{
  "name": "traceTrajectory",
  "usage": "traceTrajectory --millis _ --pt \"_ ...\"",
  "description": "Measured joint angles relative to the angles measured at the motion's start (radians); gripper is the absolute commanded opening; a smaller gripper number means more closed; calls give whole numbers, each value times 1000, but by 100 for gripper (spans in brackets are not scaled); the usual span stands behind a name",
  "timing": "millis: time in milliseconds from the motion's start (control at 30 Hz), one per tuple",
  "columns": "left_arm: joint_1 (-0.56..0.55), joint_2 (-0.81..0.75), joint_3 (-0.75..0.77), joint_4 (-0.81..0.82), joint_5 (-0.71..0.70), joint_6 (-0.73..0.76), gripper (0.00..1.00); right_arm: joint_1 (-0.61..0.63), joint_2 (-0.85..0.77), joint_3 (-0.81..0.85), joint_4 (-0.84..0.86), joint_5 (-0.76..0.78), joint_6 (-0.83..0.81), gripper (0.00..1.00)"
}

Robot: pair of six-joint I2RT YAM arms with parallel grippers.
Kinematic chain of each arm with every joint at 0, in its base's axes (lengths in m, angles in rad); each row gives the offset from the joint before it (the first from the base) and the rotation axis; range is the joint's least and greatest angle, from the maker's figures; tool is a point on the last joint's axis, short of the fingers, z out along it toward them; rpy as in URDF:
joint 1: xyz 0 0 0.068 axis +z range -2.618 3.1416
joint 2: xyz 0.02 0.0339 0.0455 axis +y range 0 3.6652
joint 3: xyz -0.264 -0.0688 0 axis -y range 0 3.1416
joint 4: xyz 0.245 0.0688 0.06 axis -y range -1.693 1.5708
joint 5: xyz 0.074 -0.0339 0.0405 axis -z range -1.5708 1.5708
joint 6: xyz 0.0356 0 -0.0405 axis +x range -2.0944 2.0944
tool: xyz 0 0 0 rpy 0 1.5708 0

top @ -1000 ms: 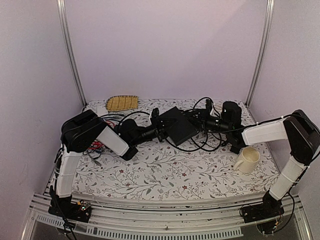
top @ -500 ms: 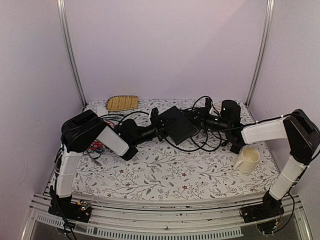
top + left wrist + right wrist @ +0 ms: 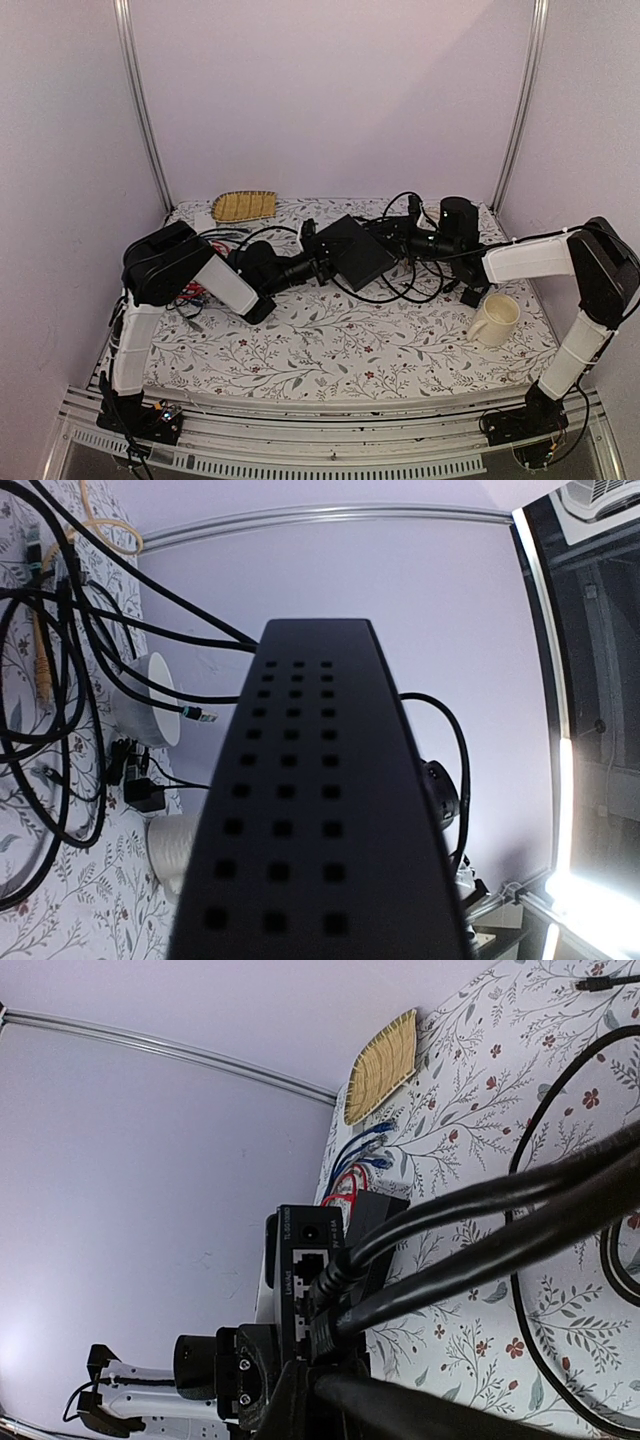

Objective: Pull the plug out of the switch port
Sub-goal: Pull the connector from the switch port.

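Switch (image 3: 352, 250), matte black with vent holes, gripped by left claw (image 3: 320, 262); right claw (image 3: 397, 234) unclear.

The switch (image 3: 352, 250) is matte black with a grid of small square holes. Table (image 3: 330, 345): white, grey-twig and red-flower print. Mug (image 3: 495, 318): cream. Woven mat (image 3: 244, 205): straw yellow. Cables (image 3: 385, 297): black.
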Motion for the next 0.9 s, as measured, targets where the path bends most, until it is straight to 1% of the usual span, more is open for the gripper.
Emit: traceTrajectory --millis 500,733,900 --pt "-29 -29 -52 -9 -83 16 0 -27 1 -1 -25 -73 -1 1" --pt "-13 -29 -82 -14 -113 24 0 -151 -15 -11 -20 5 0 1" --pt "-11 -29 -89 -14 -114 25 0 -171 -29 -17 -16 12 0 1"
